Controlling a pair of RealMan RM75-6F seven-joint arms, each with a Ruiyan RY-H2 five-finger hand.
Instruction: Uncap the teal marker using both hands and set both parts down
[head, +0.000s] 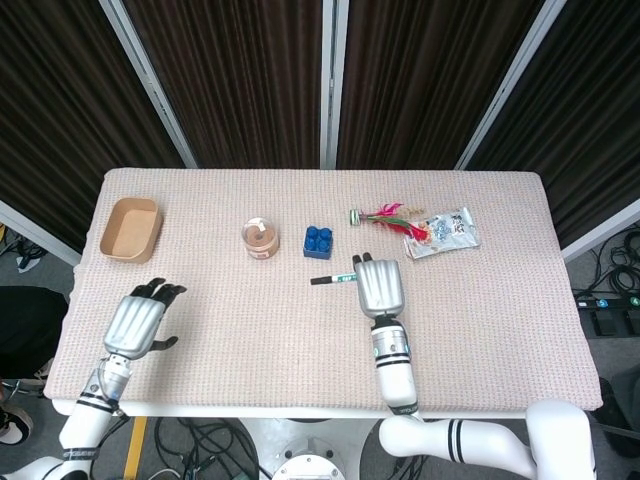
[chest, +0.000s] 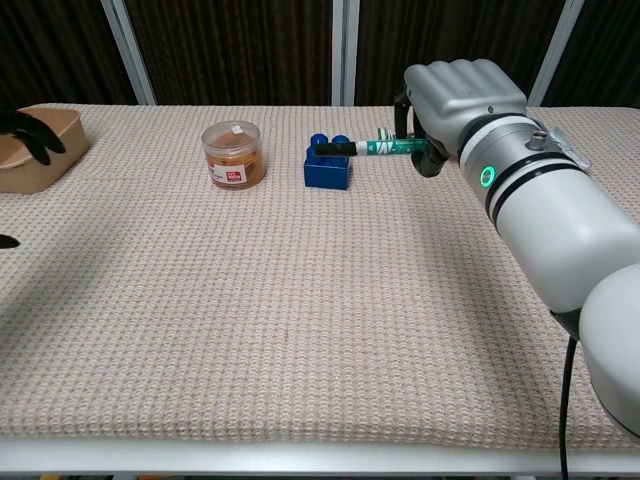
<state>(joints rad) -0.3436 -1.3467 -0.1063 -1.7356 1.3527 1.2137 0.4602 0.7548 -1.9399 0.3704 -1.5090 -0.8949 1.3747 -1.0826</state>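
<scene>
My right hand (head: 380, 287) (chest: 455, 97) grips the teal marker (head: 334, 279) (chest: 365, 148) and holds it level above the table, its black cap pointing left. In the chest view the marker's tip overlaps the blue brick (chest: 328, 164). My left hand (head: 138, 319) hovers over the table's front left with fingers spread and nothing in it; only its dark fingertips (chest: 28, 130) show at the chest view's left edge.
A tan tray (head: 131, 229) lies at the far left. A small lidded jar (head: 260, 238) and the blue brick (head: 318, 241) stand mid-table. A feathered shuttlecock (head: 385, 217) and a snack packet (head: 442, 232) lie at the back right.
</scene>
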